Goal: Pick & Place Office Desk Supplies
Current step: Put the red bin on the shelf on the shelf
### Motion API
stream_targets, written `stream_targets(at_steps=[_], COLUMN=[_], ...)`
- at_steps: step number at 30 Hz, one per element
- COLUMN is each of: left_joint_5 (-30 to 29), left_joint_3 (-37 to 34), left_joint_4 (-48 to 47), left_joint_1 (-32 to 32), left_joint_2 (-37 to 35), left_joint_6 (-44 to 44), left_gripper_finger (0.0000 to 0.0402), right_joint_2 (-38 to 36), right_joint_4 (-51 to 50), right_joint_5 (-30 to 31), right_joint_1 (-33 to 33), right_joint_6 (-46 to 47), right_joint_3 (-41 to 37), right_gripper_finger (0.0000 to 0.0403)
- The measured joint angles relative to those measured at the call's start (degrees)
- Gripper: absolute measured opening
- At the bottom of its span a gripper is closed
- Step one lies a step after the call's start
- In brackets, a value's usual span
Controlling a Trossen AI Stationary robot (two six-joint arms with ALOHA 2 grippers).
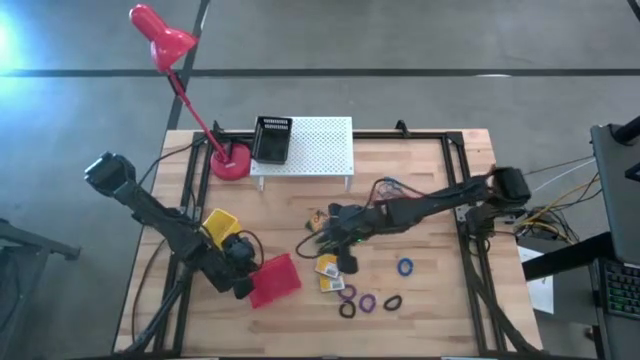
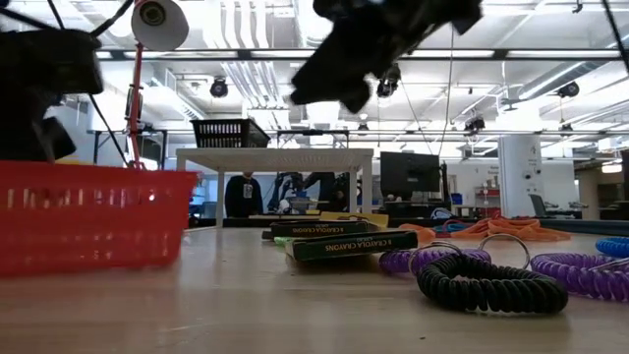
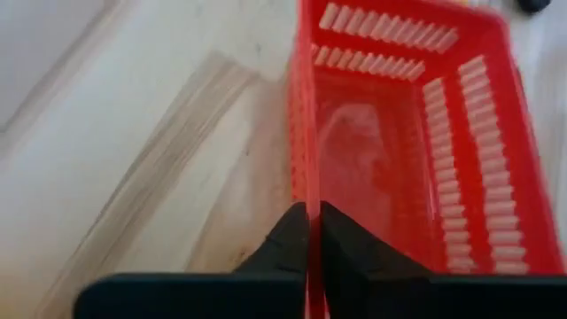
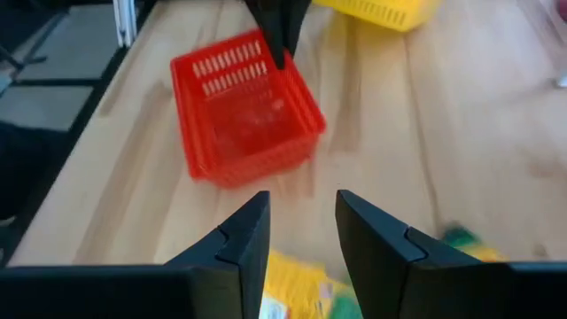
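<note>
Red basket (image 1: pixel 274 280) lower left of frame, rim pinched by left gripper (image 1: pixel 246 283); yellow basket (image 1: pixel 220 226) just beside. Right gripper (image 1: pixel 330 240) fingers spread, above crayon boxes (image 1: pixel 330 271) at centre; rings (image 1: pixel 368 302) near.

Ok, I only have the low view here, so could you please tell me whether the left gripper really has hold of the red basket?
Observer: Yes. The left wrist view shows the left gripper shut on the wall of the red basket.
Operator: Thank you. Is anything inside it?
Observer: Both wrist views look into it, and nothing shows inside.
Operator: And which arm is the dark shape over my picture?
Observer: That is the right arm. The right gripper has its fingers open and hangs over the crayon boxes.
</note>
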Motion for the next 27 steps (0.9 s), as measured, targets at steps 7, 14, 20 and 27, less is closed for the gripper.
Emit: stream_targets(at_steps=[7, 14, 20, 27], left_joint_5=[7.6, 23.2, 30.6, 30.7], left_joint_3=[10.1, 23.2, 41.2, 69.1], left_joint_4=[0.0, -4.4, -14.6, -33.4], left_joint_1=[11.6, 36.1, 54.5, 66.2], left_joint_2=[0.1, 1.1, 11.3, 30.7], left_joint_6=[11.3, 35.3, 56.9, 77.4], left_gripper_finger=[0.0011, 0.0009, 0.0008, 0.0009], right_joint_2=[-12.4, -22.1, -28.4, -32.9], right_joint_4=[-0.8, -0.3, 2.3, 3.0], right_joint_5=[2.1, 9.2, 11.0, 14.1], right_joint_1=[0.2, 0.2, 0.2, 0.1], right_joint_6=[1.2, 6.1, 7.5, 5.2], right_joint_3=[-11.6, -21.5, -27.0, -28.6], right_gripper_finger=[0.0108, 0.0099, 0.0092, 0.0093])
